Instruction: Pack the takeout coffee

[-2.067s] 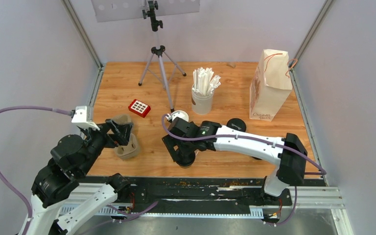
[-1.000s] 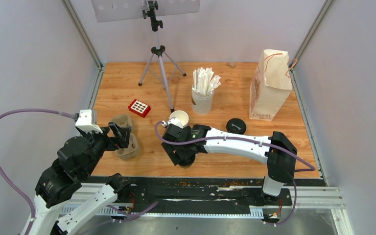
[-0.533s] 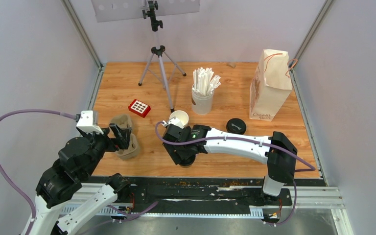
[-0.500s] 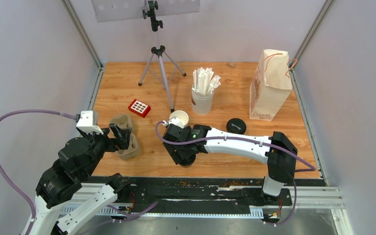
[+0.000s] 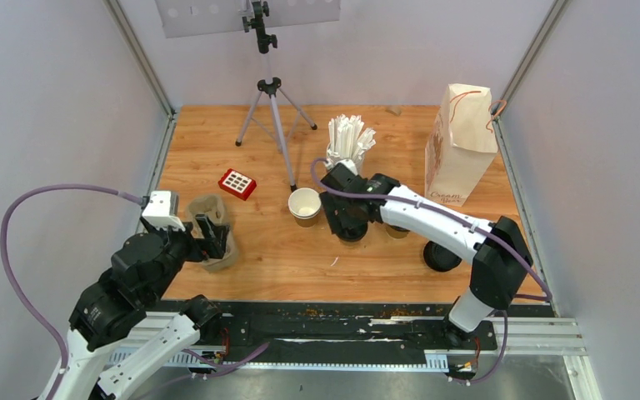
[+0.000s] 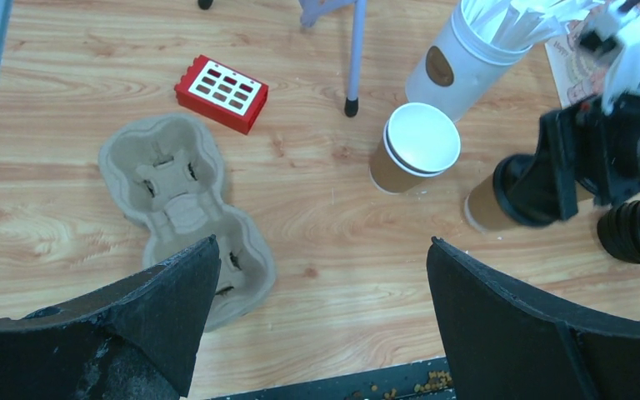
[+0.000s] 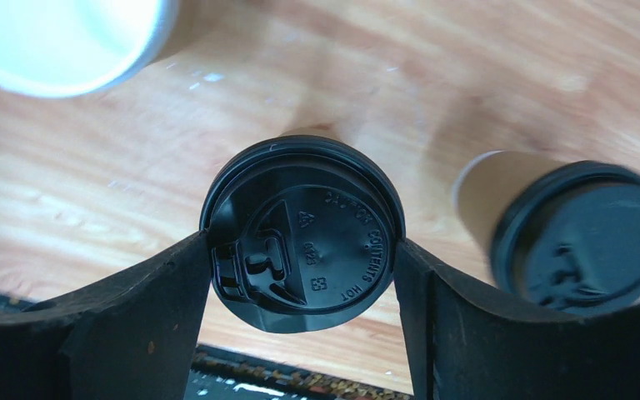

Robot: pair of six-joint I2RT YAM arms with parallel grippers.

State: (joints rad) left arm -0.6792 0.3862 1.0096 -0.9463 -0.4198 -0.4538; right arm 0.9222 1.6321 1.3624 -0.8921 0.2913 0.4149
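Takeout coffee (image 7: 302,235), brown, black-lidded

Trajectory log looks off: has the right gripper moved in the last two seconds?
Yes. Right gripper, clamping a black-lidded brown paper cup, went away from the near table edge toward the white cup of paper-wrapped straws.

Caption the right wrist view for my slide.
Right gripper grips a lidded coffee cup; a second lidded cup stands beside it.
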